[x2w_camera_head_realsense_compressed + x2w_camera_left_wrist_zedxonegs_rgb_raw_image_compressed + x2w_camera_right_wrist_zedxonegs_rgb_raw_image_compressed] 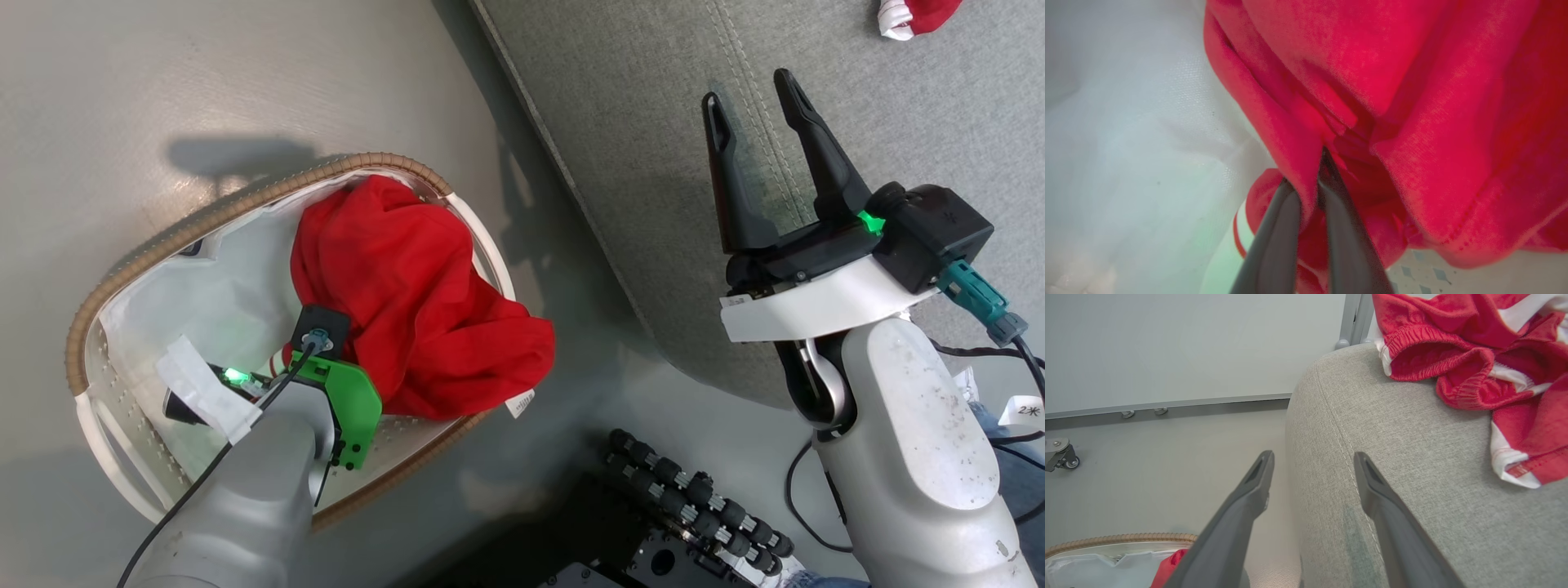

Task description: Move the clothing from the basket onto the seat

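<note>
The left gripper (1306, 171) is reaching down into the basket (163, 245), and its two dark fingers are pinching a fold of the red garment (408, 294), nearly closed on the cloth. In the head view that garment is bulging up from the basket's far side and spilling over the rim nearest the sofa (653, 122), with a small white label (520, 403) hanging at its edge. The fingertips are lying under the fabric there (the left wrist view is showing the grip plainly). The white liner (1147, 143) is lying just beside the pinched fold. The basket is standing on the grey floor (163, 82) near the sofa.

The right gripper (749, 91) is hovering over the sofa's edge, its fingers spread apart and gripping nothing. A second garment (1474, 347), red with white trim, is lying crumpled on the sofa cushion, well apart from that gripper. What seems to be a blue-clad leg (1020, 482) is showing at the head view's lower right, too cropped to be sure.
</note>
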